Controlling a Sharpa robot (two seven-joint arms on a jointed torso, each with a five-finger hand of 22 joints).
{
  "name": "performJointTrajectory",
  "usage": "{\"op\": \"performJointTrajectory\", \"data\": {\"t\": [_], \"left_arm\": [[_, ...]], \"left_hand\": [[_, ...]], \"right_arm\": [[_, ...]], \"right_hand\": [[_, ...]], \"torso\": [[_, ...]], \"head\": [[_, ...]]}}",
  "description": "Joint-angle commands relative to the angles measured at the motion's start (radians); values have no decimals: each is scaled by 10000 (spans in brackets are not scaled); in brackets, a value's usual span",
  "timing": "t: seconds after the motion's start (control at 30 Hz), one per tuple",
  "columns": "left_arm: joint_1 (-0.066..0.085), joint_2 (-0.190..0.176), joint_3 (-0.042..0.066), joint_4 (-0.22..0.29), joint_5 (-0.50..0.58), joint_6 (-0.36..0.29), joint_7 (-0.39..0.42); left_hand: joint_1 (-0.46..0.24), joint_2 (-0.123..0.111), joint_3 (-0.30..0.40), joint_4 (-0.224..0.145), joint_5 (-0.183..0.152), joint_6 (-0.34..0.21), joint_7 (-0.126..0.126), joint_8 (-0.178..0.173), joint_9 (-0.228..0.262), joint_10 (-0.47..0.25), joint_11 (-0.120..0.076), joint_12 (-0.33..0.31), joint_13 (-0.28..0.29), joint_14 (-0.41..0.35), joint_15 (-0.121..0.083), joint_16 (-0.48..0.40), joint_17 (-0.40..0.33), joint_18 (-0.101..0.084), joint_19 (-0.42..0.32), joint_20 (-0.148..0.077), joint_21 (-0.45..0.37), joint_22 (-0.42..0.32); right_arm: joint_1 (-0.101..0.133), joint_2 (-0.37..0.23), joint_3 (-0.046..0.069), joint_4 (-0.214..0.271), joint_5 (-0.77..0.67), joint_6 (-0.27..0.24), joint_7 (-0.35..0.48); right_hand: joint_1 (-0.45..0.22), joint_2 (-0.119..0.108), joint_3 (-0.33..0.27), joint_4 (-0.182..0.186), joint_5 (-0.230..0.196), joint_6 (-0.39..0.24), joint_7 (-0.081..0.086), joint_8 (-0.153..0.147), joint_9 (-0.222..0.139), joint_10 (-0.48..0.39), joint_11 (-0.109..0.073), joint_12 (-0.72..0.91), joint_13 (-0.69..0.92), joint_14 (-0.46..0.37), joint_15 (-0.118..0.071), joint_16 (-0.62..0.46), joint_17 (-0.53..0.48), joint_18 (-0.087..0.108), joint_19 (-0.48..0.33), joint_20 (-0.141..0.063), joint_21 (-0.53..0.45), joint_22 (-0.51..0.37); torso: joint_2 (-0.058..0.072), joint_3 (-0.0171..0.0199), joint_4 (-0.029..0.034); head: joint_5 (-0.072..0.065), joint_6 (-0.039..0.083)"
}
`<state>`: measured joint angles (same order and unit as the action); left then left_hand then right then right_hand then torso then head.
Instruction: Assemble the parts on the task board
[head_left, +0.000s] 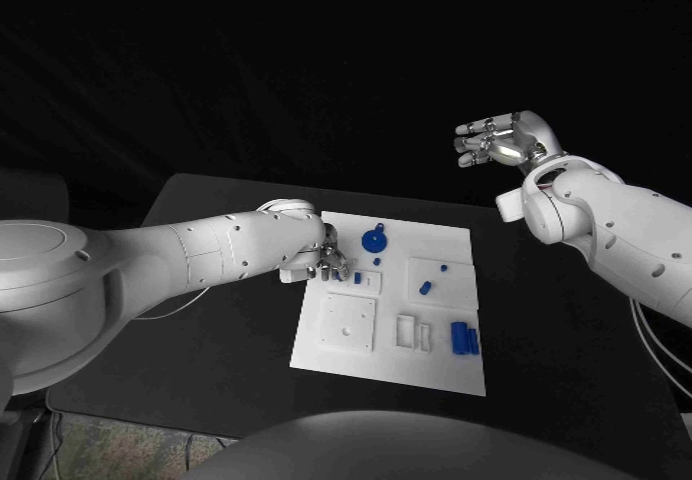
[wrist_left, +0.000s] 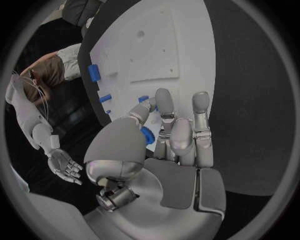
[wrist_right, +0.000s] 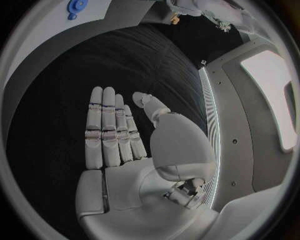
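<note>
On the black tabletop (head_left: 216, 330) I see the white board (head_left: 433, 365) lying flat in the middle, with my left robot hand (head_left: 326, 262) down over its far-left part. From the left wrist camera that robot hand (wrist_left: 169, 142) has its fingers (wrist_left: 201, 117) curled forward over the board (wrist_left: 181, 35), and a small blue part (wrist_left: 147, 135) sits between thumb and fingers; it looks pinched there, though the contact itself is partly hidden. Farther along the board a round blue part (head_left: 374, 240) lies near the far edge, a small blue piece (head_left: 426, 288) sits in a raised white square toward the right, and two blue blocks (head_left: 464, 338) stand side by side near the board's right edge, beside two white slots (head_left: 414, 332). My right robot hand (head_left: 502, 140) hangs in the air well beyond the board's far right corner, holding nothing; the right wrist camera shows its fingers (wrist_right: 103, 127) straight and side by side, thumb apart.
</note>
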<state>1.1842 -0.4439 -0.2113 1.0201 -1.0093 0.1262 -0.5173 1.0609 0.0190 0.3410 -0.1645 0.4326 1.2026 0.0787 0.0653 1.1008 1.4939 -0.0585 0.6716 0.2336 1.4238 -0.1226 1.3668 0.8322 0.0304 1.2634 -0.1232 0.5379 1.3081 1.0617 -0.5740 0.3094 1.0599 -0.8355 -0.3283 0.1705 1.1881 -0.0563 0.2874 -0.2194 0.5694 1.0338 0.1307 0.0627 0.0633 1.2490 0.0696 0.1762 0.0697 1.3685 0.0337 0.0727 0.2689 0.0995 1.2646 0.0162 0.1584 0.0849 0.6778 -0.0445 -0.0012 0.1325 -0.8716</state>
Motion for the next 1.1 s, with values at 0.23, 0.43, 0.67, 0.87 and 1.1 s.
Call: {"op": "performJointTrajectory", "data": {"t": [0.23,0.43,0.67,0.87,1.1], "left_arm": [[-77,49,-49,-42,-160,-49,165],[-85,46,-61,-57,-163,-14,176],[-86,56,-65,-75,-294,-12,201],[-88,115,-67,-125,-424,10,174],[-155,245,-83,-219,-474,73,102]], "left_hand": [[346,442,-17,4,-39,1780,-1317,32,136,213,-280,-50,-8,-28,-52,-53,-27,136,-10,-6,-73,173],[346,442,-17,4,-39,1780,-1317,32,136,213,-280,-50,-8,-28,-52,-53,-27,136,-10,-6,-73,173],[360,431,-28,0,-43,1775,-1316,30,144,212,-277,-54,-3,-32,-48,-58,-36,139,-12,4,-86,175],[360,431,-28,0,-43,1775,-1316,30,144,212,-277,-54,-3,-32,-48,-58,-36,139,-12,4,-86,175],[355,460,-35,23,-127,1773,-1315,31,147,213,-278,-64,-1,-32,-45,-60,-38,142,-8,7,-93,174]], "right_arm": [[-7,-8,5,14,-67,157,58],[-7,-6,5,12,-67,159,59],[-7,-9,5,8,-67,157,62],[-7,-9,5,8,-67,155,63],[-7,0,5,9,-67,157,64]], "right_hand": [[-55,14,45,7,58,31,69,-5,9,-61,-20,-13,-16,-52,2,-47,-8,-79,-63,2,62,-9],[-55,14,45,7,58,31,69,-5,9,-61,-20,-13,-16,-52,2,-47,-8,-79,-63,2,62,-9],[-55,14,45,7,58,31,69,-5,9,-61,-20,-13,-16,-52,2,-47,-8,-79,-63,2,62,-9],[-55,20,45,-5,56,39,69,-4,9,-63,-19,-10,-16,-52,2,-46,-11,-79,-69,3,77,-22],[-55,20,45,-5,56,39,69,-4,9,-63,-19,-10,-16,-52,2,-46,-11,-79,-69,3,77,-22]], "torso": [[0,5,13],[0,-3,0],[2,-1,-1],[7,2,3],[4,3,-10]], "head": [[-10,-11],[-12,-11],[-3,-11],[-5,-11],[-16,-11]]}}
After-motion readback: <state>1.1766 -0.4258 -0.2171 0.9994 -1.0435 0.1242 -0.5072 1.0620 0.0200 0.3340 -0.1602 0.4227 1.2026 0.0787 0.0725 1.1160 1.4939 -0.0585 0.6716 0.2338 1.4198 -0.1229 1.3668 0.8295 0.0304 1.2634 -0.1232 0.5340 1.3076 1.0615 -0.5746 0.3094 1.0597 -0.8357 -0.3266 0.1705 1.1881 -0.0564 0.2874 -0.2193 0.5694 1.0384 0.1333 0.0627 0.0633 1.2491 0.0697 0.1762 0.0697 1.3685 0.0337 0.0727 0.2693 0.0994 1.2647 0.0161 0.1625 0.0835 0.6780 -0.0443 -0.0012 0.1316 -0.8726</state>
